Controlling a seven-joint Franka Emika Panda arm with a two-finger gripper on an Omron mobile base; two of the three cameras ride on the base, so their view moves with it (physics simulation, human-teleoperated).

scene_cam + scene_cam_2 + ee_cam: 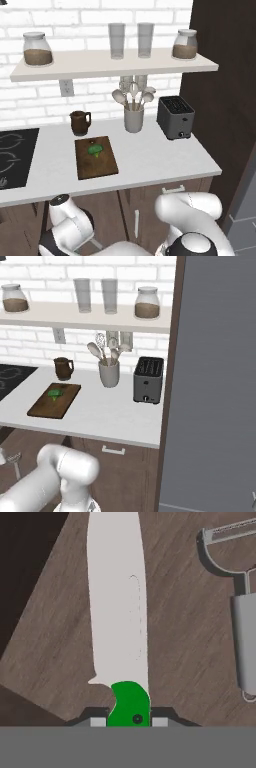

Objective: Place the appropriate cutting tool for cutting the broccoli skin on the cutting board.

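Observation:
The knife (117, 612), with a bright green handle and a pale pointed blade, lies along a brown wood-grain surface in the hand view. My gripper (129, 722) is shut on the green handle, one fingertip pressed against each side. In the base views, the dark brown cutting board (85, 167) (50, 406) lies on the white counter. The small green broccoli (95, 149) (55, 392) sits on the board's far end. My arm bends down below the counter's front edge.
A grey peeler (242, 637) lies just right of the knife. On the counter stand a brown mug (80, 122), a utensil crock (134, 119) and a toaster (175, 117). The black stovetop (15, 155) is at the left. A shelf (115, 65) holds jars and glasses.

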